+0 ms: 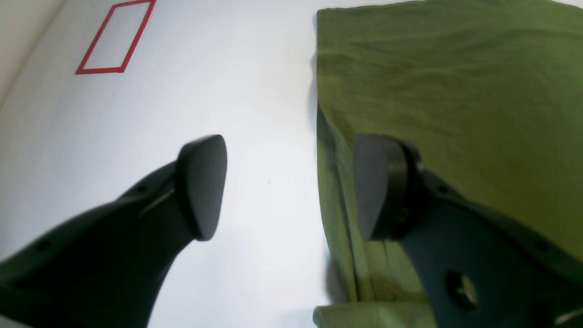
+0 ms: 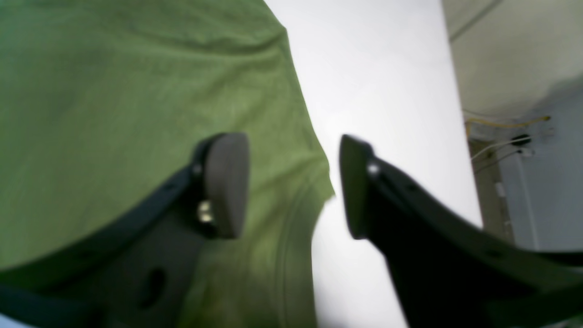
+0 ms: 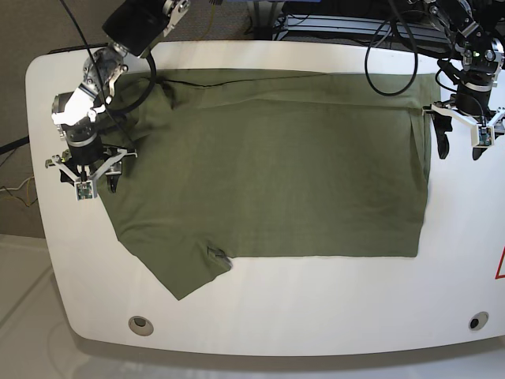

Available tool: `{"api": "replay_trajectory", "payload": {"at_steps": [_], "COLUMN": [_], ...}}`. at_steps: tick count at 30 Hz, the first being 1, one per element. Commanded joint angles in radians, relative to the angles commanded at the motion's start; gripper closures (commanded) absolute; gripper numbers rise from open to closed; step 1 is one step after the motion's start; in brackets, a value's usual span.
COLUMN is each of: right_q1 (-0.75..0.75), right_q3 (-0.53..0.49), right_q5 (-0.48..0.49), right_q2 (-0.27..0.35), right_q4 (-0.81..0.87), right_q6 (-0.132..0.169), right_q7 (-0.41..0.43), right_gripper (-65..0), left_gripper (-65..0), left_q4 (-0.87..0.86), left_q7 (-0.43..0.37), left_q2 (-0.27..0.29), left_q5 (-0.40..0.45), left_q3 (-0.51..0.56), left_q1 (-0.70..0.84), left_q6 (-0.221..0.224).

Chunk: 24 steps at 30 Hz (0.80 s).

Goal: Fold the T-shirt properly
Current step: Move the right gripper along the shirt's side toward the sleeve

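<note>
The olive-green T-shirt (image 3: 276, 181) lies spread flat on the white table (image 3: 316, 300), and one sleeve points to the front left. My left gripper (image 1: 291, 189) is open and straddles the shirt's folded side edge (image 1: 337, 191), one finger over cloth and the other over bare table. In the base view the left gripper (image 3: 459, 146) hangs at the shirt's right edge. My right gripper (image 2: 291, 187) is open too, astride the shirt's (image 2: 114, 91) opposite edge. In the base view the right gripper (image 3: 95, 183) is at the shirt's left edge. Neither holds cloth.
A red tape rectangle (image 1: 116, 38) marks the table beyond my left gripper, and part of it shows at the base view's right edge. Cables (image 3: 394, 55) run along the table's back. Two round holes (image 3: 141, 324) sit near the front corners.
</note>
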Motion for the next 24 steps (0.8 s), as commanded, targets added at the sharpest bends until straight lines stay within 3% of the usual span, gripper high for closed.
{"api": "replay_trajectory", "payload": {"at_steps": [4,17,24], "right_q1": [0.058,0.238,0.290], "right_q3": [0.000,0.003,0.005], "right_q5": [-0.028,-0.041,-0.041], "right_q2": [0.009,0.143,0.175], "right_q4": [-0.084,-0.445,-0.603], "right_q6": [0.000,0.000,0.000], "right_q7": [0.002,0.011,0.126], "right_gripper": [-43.3,-43.6,-43.6], "left_gripper": [-41.4,-41.4,-41.4], "left_q4": [0.000,0.000,0.000], "left_q7": [0.000,0.000,0.000], "left_q2": [0.000,0.002,0.002], "left_q5": [0.000,-0.002,-0.002], "left_q3": [-0.002,-0.003,-0.003], "left_q1": [0.015,0.034,0.035], "left_q6": [0.000,0.000,0.000]}}
